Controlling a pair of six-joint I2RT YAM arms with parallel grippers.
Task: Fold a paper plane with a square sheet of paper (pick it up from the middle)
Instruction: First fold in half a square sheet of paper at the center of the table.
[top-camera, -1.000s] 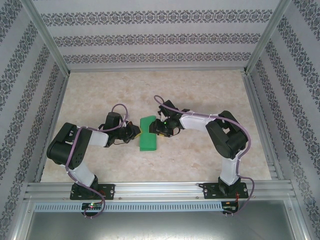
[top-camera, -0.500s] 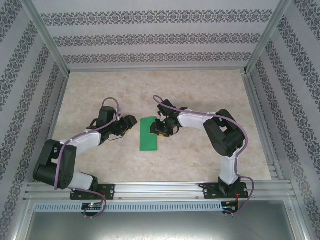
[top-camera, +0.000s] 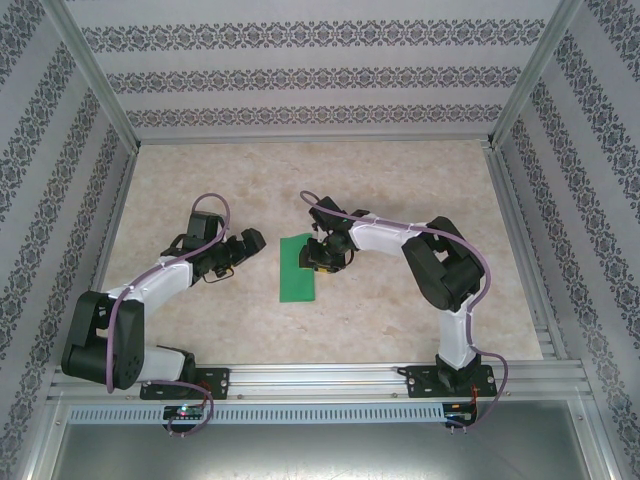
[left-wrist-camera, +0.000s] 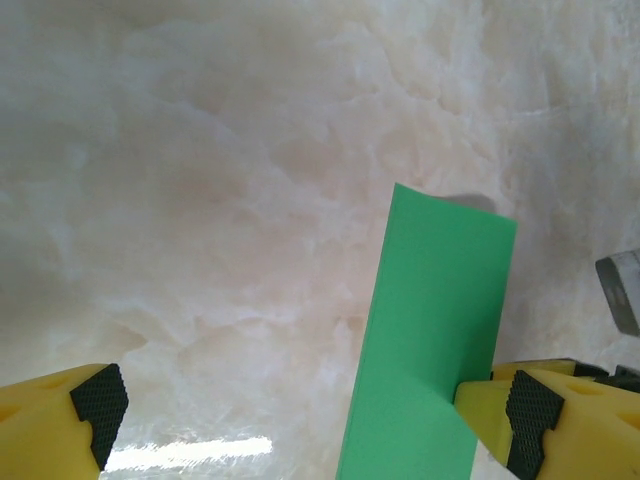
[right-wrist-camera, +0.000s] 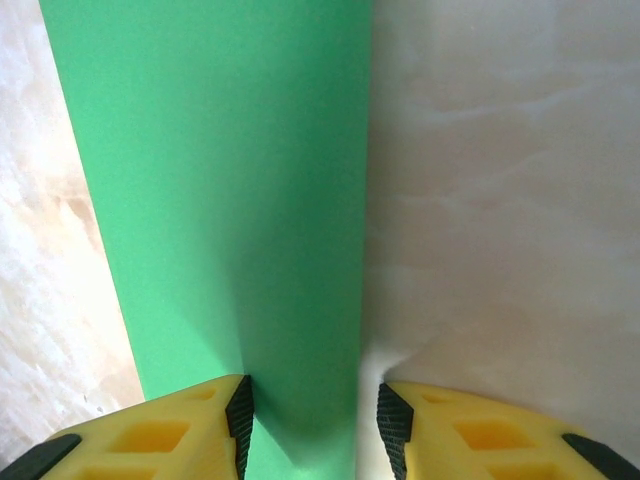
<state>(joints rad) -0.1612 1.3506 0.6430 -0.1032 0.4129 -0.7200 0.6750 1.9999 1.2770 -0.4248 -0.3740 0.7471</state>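
seeing the square sheet of paper (top-camera: 297, 268) folded down to a narrow green strip, flat on the table (top-camera: 400, 180), mid-workspace between both arms. not a dart yet, so judging this as somewhere mid fold sequence.

reading the strip's long axis as near-to-far, running straight.

reading the left gripper (top-camera: 248, 244) as fully released, holding nothing, sitting near the far half of the strip's left long edge, not touching. from the left wrist (left-wrist-camera: 310, 412): strip (left-wrist-camera: 440, 330) rising ahead and to the right, passing just by the right-hand finger.

reading the right gripper (top-camera: 318, 256) as half-spread, nothing visibly clamped, at the far part of the right long edge. from the right wrist (right-wrist-camera: 312, 415): straddling that edge, one pad (right-wrist-camera: 240, 410) over green, the other over bare table, strip (right-wrist-camera: 220, 180) running straight away along the approach line.

judging the right arm as nearer, right on the paper. for the next crease, expecting work across the short axis: right pinning, left coming in from the left edge. can't tell whether right is actually pressing down.
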